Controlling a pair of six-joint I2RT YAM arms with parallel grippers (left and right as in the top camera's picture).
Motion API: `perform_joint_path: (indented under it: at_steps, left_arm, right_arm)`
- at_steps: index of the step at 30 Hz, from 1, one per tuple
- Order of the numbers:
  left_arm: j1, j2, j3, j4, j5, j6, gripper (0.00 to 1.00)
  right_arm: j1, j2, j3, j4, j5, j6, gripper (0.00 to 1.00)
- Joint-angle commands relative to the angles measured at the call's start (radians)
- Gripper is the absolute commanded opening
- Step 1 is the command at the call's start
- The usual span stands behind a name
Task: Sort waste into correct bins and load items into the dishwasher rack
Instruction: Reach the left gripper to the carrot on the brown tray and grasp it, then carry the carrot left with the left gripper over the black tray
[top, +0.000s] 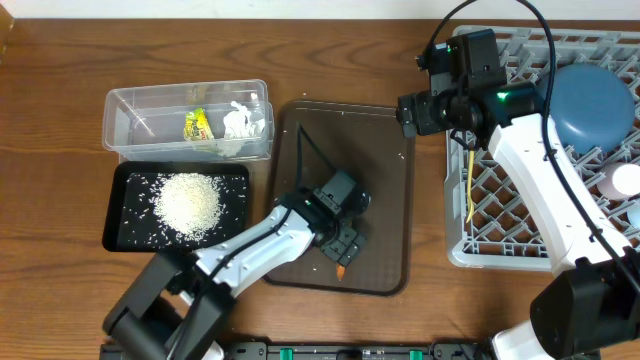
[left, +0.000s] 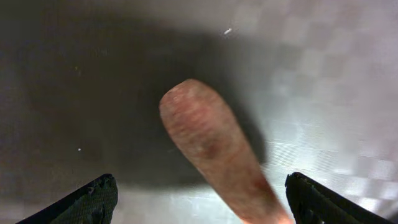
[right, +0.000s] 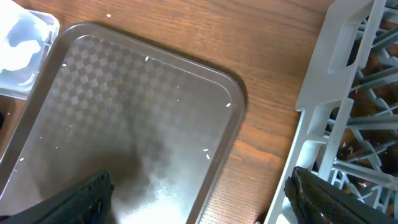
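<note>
Across the wooden table, a small orange carrot lies on the dark brown serving tray between the released jaws of the left gripper, the right gripper also spread and empty; waste-sorting seems in hand, needing a squeeze and lift.

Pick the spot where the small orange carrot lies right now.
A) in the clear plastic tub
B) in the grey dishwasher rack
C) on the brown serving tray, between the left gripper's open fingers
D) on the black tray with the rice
C: the left wrist view shows the carrot lying on the brown serving tray, with the left gripper open around it and neither finger touching it.
</note>
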Motion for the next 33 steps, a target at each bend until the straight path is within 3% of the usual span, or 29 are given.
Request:
perform_joint_path:
  at_steps: [1,5,9,13,21,28,33]
  left_arm:
    - [0.0,0.031,0.024,0.001,-0.042,0.022,0.88]
    - [0.0,0.052,0.024,0.0,-0.049,0.022,0.83]
    - [0.0,0.053,0.024,-0.007,-0.072,0.021,0.58]
    - [0.0,0.053,0.024,-0.019,-0.073,0.022,0.45]
    - [0.005,0.044,0.024,-0.026,-0.151,0.021,0.34]
    - [0.066,0.0,0.024,-0.025,-0.15,0.017,0.12]
    - [0.157,-0.062,0.024,-0.026,-0.15,-0.005,0.07]
  right_arm:
    - [-0.007,0.001,0.003,-0.002,0.009,0.01,0.89]
    - [-0.007,0.001,0.003,-0.002,0.01,0.01,0.89]
    - [-0.007,0.001,0.003,-0.002,0.01,0.01,0.89]
    - [-0.007,0.001,0.003,-0.004,0.01,0.01,0.89]
    - [-0.008,0.001,0.003,-0.009,0.01,0.01,0.91]
    - [-0.008,0.001,0.003,-0.008,0.01,0.01,0.99]
    - [-0.009,0.001,0.003,-0.005,0.022,0.009,0.99]
